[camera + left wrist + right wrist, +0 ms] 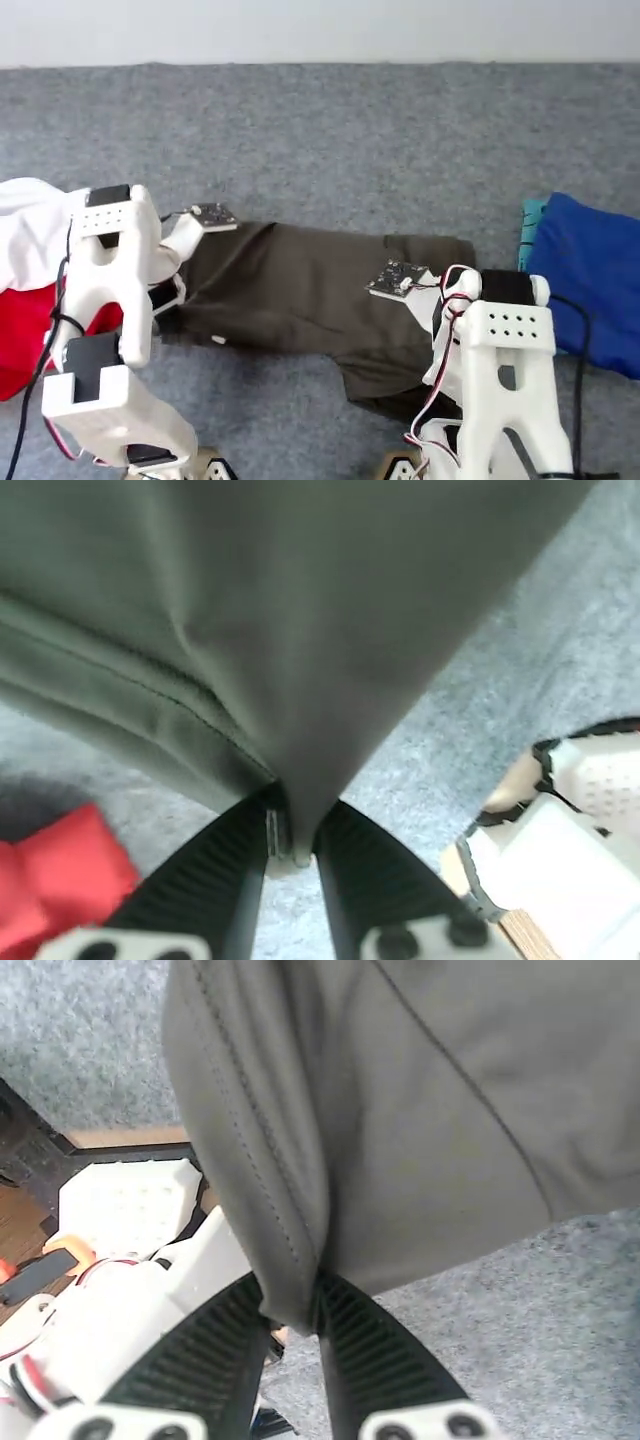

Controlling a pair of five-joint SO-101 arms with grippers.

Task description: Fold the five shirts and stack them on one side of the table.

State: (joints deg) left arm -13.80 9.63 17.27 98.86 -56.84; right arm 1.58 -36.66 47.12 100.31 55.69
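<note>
The olive-brown shirt [300,290] in mid-frame is plain, unpatterned. At the left edge are a white shirt [30,225] and a red shirt [15,345]; at the right edge, a blue shirt [590,285] and a teal cloth [531,225]. The table [350,140] is speckled grey.

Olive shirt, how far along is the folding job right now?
Possibly done: blue shirt lying over teal shirt at one side. In hand: olive shirt, pinched by left gripper and right gripper. Left: white shirt and red shirt, bunched opposite.

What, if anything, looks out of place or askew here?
Nothing damaged. The olive shirt lies spread between the left gripper and right gripper; the white shirt lies crumpled beside the red shirt, unfolded.
</note>
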